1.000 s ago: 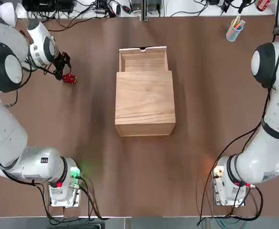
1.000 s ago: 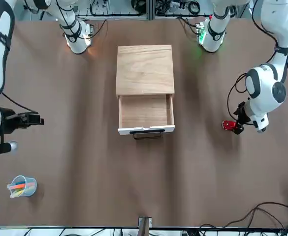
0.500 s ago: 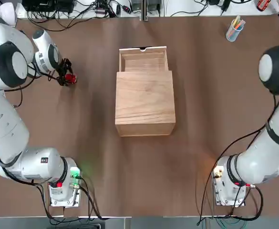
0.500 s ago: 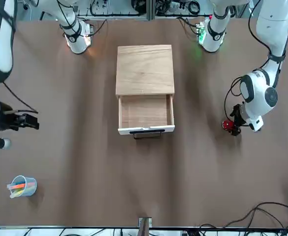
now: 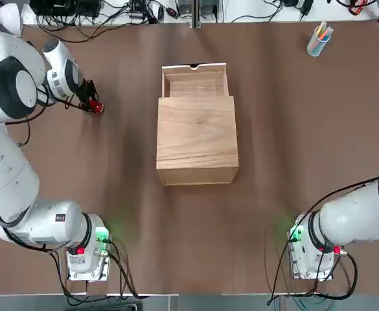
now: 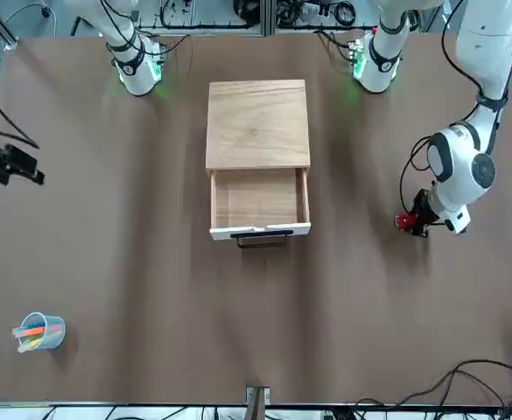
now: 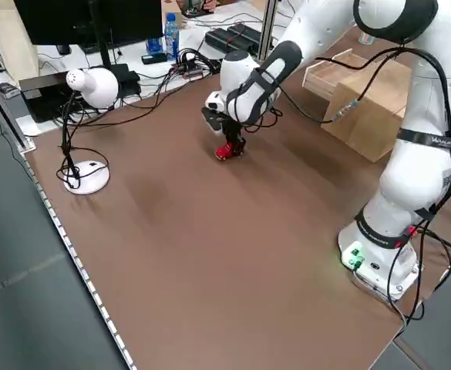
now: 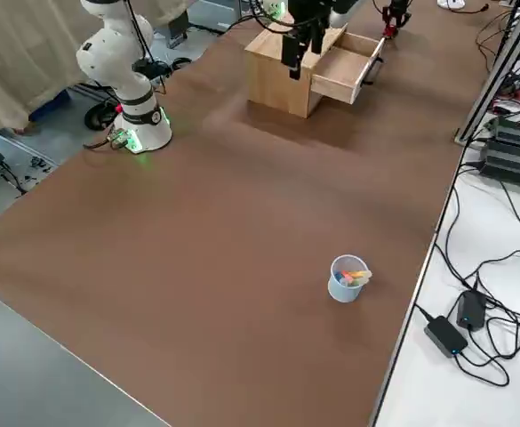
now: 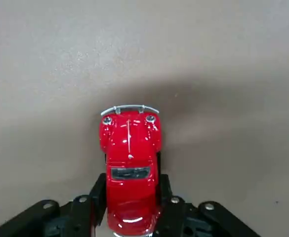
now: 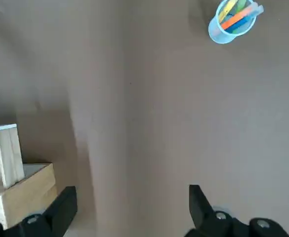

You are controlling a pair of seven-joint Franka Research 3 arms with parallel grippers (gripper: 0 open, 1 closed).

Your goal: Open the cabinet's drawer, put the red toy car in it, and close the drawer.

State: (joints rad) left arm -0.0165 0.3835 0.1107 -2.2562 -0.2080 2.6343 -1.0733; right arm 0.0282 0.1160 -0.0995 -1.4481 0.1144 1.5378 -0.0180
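Cabinet (image 5: 197, 133), mid surface (image 5: 131, 227): in place. R hand (image 10: 133, 188), over R side of surface: fingers apart, nothing held. Drawer (image 5: 195, 84), facing far edge: open, step 1 done, car not in. Toward far L corner: L hand (image 9: 133, 183) grasping red toy car (image 9: 129, 153) by its sides; lift unclear. Left: carry, drop in, close.

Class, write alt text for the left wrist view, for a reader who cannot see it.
A glossy red toy car with a dark window and a silver bumper sits between the two black fingers of the left gripper, one along each side. Behind it is the plain brown table, with a soft shadow around the car.
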